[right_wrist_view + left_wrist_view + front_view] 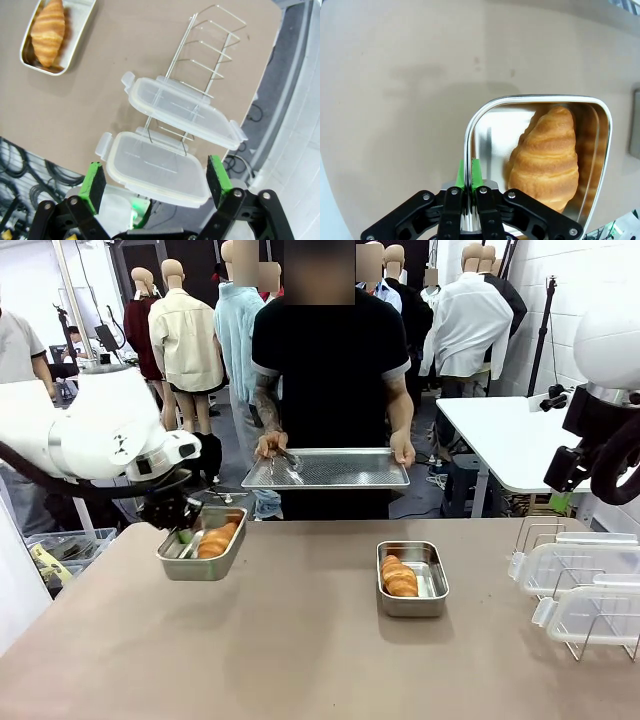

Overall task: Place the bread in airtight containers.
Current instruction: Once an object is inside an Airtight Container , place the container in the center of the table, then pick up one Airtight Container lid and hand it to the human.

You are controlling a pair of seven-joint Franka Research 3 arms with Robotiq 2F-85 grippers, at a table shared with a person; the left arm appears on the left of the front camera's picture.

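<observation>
- Clamping the wall of the left tin (470,131), my left gripper (469,172) has its green pads pressed together with only the thin steel rim between them.
- The croissant (547,160) lies inside that tin, just beyond the gripper and off to its right in the left wrist view, clear of the pads.
- From the front, the left gripper (183,530) sits at the left end of the left tin (200,568), with the croissant (215,540) on the side away from it.
- This tin hangs clear above the tabletop (300,660).
- My right gripper (156,182) has its jaws spread wide and holds nothing.
- It hovers over two clear lids by a wire rack (210,55), the nearer lid (155,170) showing between its pads.
- The second tin (82,42), with a second croissant (48,30) inside, lies well apart from the right gripper.
</observation>
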